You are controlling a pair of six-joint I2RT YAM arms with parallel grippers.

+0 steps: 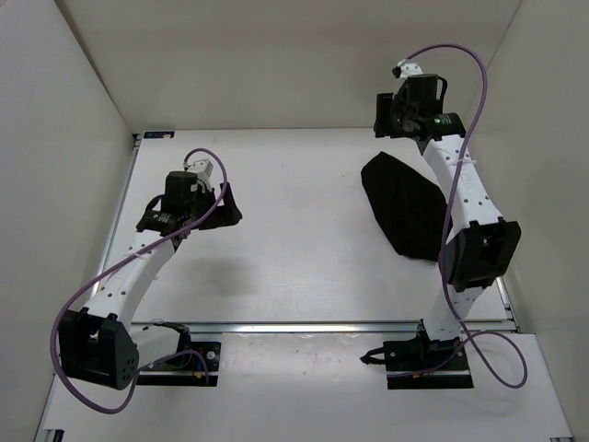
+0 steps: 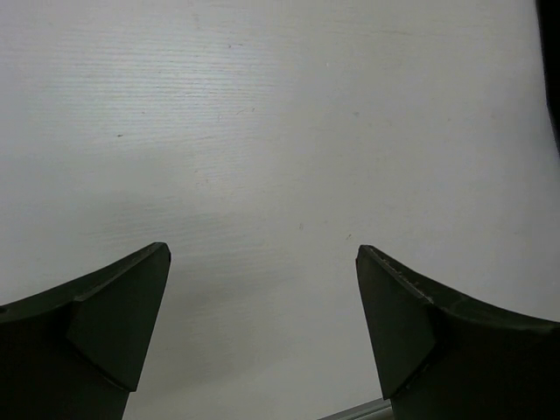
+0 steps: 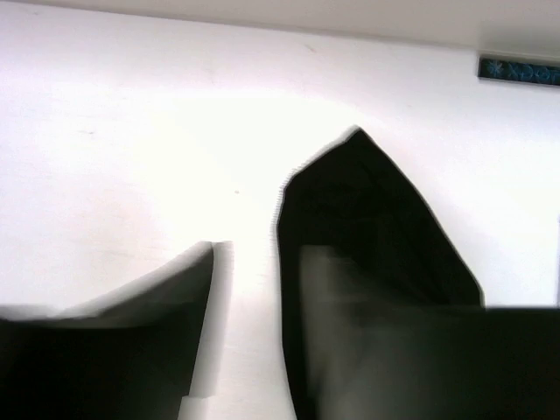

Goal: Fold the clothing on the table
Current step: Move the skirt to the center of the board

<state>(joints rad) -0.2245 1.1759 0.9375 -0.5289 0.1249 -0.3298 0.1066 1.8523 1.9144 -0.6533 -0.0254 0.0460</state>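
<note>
A: Where is the clothing (image 1: 405, 207)?

B: On the table (image 1: 294, 276), on the right arm's side. It is 1 black piece lying flat, broad in the middle and narrowing to a blunt point. Seen from the right gripper (image 3: 258, 254), it lies below and ahead of the fingertips, with that point aimed away from the wrist.

A: Is the right gripper holding it?

B: Not that I can see. Its 2 fingers stand part-way apart, and bare white table shows in the gap. The right-hand finger (image 3: 411, 350) overlaps the cloth in the wrist view, but it is heavily blurred, so I cannot tell whether it touches. From above, the gripper hangs past the cloth's far end, and the garment lies slack on the surface, not lifted.

A: And the left gripper (image 2: 262, 252)?

B: Released. The jaws are spread wide with nothing between them. Its 2 dark fingers (image 2: 105, 332) frame only bare table. The clothing is well apart from it, over on the other arm's side.

A: Anything else near the hands?

B: A sliver of metal rail (image 2: 359, 409) shows low between the left fingers, on the wrist side. Beyond the right gripper, past the cloth's point, a small dark strip (image 3: 518, 70) sits at the table's edge against the white wall (image 3: 262, 13). In the top view the right arm's white forearm (image 1: 460, 189) crosses over 1 edge of the clothing and hides part of it.
</note>
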